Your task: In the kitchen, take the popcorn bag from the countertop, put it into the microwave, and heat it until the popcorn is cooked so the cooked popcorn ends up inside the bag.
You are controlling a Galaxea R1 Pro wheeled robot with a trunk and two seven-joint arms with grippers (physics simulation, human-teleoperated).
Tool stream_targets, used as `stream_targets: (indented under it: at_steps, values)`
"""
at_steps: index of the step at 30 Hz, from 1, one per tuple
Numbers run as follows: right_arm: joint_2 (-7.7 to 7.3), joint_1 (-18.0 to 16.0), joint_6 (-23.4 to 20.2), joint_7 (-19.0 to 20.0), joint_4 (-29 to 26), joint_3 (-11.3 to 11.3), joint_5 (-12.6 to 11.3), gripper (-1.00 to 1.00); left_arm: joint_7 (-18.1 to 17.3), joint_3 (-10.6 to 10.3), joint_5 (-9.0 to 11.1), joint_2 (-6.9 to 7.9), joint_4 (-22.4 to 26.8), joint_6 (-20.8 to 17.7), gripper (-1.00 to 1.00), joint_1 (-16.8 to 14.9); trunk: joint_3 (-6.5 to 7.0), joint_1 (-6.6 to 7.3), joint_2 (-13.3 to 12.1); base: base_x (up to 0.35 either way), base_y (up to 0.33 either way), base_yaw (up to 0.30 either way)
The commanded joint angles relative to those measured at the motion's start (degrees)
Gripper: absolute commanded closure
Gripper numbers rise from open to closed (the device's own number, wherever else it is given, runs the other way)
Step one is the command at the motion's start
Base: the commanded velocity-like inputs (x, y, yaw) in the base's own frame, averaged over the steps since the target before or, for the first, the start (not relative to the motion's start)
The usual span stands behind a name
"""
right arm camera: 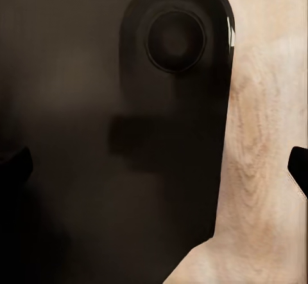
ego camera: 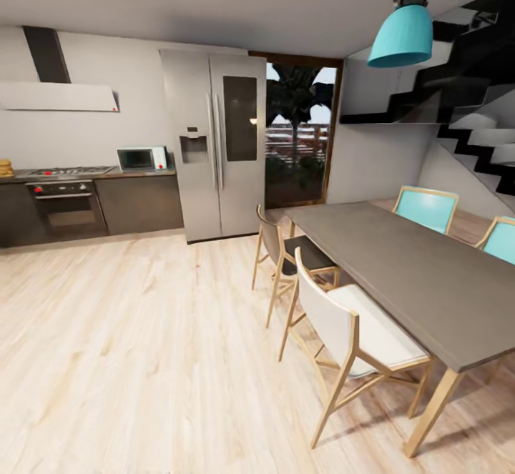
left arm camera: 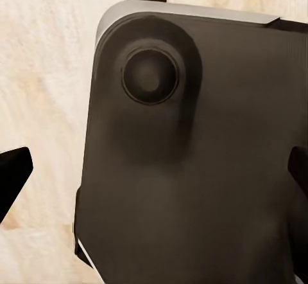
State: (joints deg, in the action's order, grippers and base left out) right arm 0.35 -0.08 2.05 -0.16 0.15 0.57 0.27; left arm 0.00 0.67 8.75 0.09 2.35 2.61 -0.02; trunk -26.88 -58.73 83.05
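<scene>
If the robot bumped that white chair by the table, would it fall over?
Probably not easily. The white chair stands on four splayed wooden legs, so it looks steady. Its thin frame suggests it's light, so a bump would likely slide it across the smooth wood floor instead.

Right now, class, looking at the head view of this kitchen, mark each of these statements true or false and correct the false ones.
1. The microwave sits on the countertop between the hob and the fridge. True.
2. The popcorn bag stands on the dining table. False: it is at the countertop's far left end.
3. The pendant lamp is turquoise. True.
4. The oven is above the hob. False: it is below it.
</scene>
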Motion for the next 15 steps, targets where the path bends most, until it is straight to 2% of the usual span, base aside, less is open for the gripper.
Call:
stream_targets:
  at_steps: [1,15]
  values:
    - [0.00,0.0,0.2,0.0,0.0,0.0,0.0,-1.00,0.0,0.0,0.4,-0.01,0.0,0.1,-1.00,0.0,-0.04,0.00,0.0,0.000,0.000,0.281]
    - [-0.07,0.0,0.2,0.0,0.0,0.0,0.0,-1.00,0.4,0.1,0.4,-0.01,0.0,0.1,-1.00,0.0,-0.04,0.00,0.0,0.000,0.000,0.281]
